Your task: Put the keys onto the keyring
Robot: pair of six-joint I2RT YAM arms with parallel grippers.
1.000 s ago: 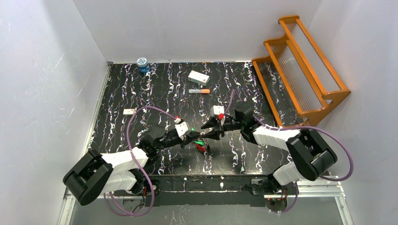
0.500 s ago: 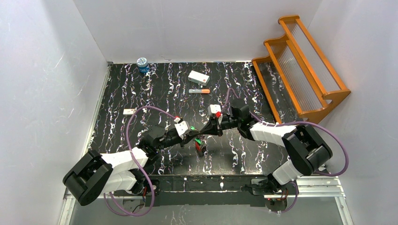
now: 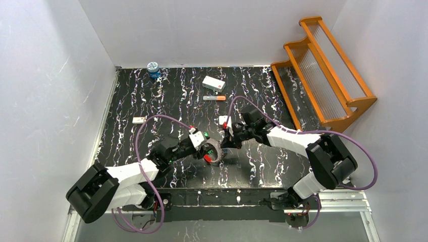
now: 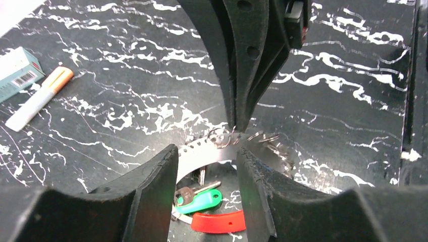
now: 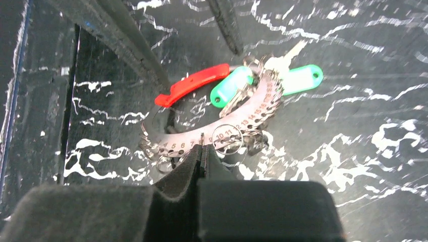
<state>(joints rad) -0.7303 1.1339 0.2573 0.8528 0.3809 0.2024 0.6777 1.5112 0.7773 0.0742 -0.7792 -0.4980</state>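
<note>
Basically, key relation: keyring (image 5: 222, 133) lies straight ahead of the right end effector (image 5: 202, 148), touching its tips; band arcs crosswise to that end effector's approach line.
Keyring position: on or just above the counter (image 3: 151, 101), between the two end effectors, nearer both than anything else.
Right end effector: fingers pressed together, tips on the silver band's near edge beside a small split ring; looks like a pinch on the band, not certain.
Left end effector (image 4: 207, 151): fingers spread, near the red section; contact with it cannot be told.
Long axis: silver numbered band runs side to side beyond the left end effector's fingers, curving away into the red section (image 4: 219, 222) below them.
Keys: green-headed key (image 4: 202, 200) hangs under the band, beneath the left end effector; second green head (image 5: 300, 79) and a bare silver key (image 5: 290, 53) lie beyond the band from the right end effector.
Nearer arm: both at the keyring; right has the contact.
Judgement: next move depends on the right keeping the band steady.
</note>
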